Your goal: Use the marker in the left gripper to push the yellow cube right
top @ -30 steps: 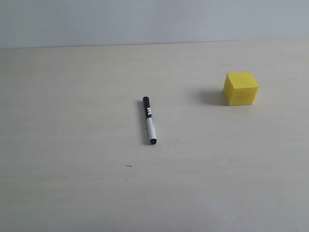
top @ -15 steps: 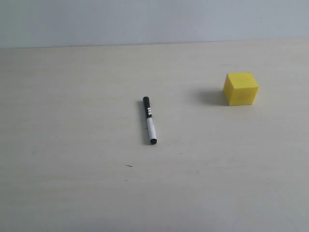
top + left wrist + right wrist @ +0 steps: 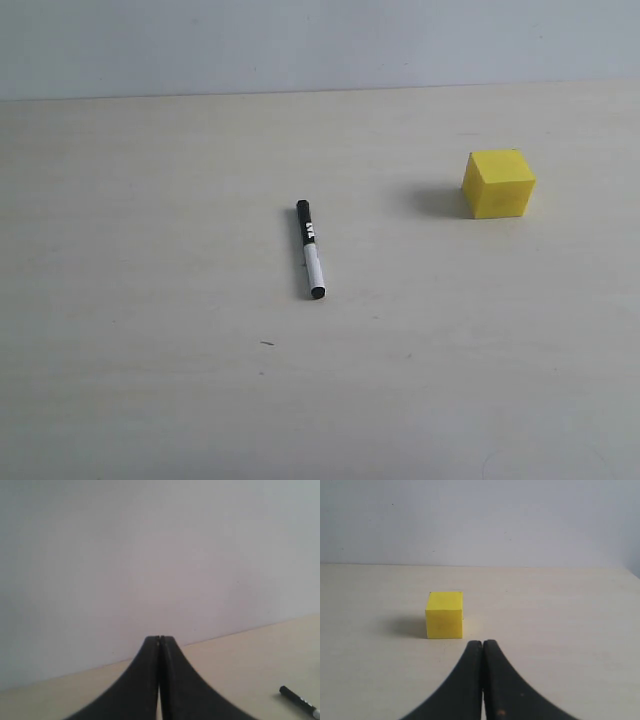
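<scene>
Lying loose on table (image 3: 150, 350), marker (image 3: 310, 250) well left of cube (image 3: 498, 184) | I see left gripper (image 3: 159, 638) closed, empty | right gripper (image 3: 482, 642) closed, empty, facing cube

The marker (image 3: 310, 250) is found lying flat on the worktop (image 3: 150, 380), gripped by nothing. Its longer black end is pointed toward the back, with the white barrel and small black end nearer, the whole thing skewed slightly. The yellow cube (image 3: 498, 184) is sat square on one face, well off to the marker's right and a bit further back, with plain matte sides. The left gripper (image 3: 160, 640) is seen with its black fingers (image 3: 142, 680) pressed together on nothing, well apart from the marker.
</scene>
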Available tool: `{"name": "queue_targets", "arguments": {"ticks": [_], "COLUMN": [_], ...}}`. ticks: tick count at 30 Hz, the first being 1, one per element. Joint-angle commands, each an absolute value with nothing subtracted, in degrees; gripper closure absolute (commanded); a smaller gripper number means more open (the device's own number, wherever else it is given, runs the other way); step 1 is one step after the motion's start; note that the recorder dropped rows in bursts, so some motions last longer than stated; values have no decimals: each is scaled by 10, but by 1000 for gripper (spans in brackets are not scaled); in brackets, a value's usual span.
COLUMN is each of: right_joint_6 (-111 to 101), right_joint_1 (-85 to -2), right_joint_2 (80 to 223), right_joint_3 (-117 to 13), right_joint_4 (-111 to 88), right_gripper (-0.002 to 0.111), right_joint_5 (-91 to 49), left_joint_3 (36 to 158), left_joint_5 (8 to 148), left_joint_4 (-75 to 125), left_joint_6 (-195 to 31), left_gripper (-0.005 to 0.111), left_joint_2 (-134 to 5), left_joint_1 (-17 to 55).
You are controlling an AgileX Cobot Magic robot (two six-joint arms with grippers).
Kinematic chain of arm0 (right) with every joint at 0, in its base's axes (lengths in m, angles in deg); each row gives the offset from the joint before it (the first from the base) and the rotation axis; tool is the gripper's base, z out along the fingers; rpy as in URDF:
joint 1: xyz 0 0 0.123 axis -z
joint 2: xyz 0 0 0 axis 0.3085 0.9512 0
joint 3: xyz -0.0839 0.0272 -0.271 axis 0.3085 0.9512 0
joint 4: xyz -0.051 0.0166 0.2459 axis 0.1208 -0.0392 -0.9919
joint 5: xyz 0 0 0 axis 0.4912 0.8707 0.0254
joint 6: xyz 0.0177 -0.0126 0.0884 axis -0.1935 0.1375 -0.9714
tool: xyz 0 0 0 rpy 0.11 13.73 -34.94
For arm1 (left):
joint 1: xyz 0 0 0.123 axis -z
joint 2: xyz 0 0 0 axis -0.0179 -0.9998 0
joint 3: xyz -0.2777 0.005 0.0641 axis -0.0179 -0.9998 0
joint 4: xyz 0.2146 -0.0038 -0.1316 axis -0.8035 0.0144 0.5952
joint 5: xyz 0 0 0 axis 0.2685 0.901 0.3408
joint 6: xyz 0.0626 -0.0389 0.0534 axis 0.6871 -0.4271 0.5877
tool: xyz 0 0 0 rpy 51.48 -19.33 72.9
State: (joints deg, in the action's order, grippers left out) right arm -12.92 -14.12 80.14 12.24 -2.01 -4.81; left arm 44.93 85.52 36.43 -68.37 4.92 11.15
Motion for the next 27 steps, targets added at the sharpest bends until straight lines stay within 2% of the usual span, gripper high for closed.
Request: {"name": "queue_targets", "arguments": {"ticks": [1,20,25,27], "right_joint_6": [-130,-130,-130,-130], "right_joint_1": [-143,-143,-143,-143], "right_joint_2": [798,798,798,798], "right_joint_3": [125,125,125,125], "right_joint_4": [-20,-20,-20,-20], "right_gripper": [108,108,108,108], "right_joint_5": [-56,-56,-56,-56], "left_joint_3": [416,363,363,363], "left_joint_5": [829,827,845,895], "left_joint_4": [385,439,435,435], "left_joint_6": [-687,-687,-687,-685], "left_gripper": [104,104,104,104], "left_joint_2": [52,52,52,52], "left_joint_1": [109,109,109,109]}}
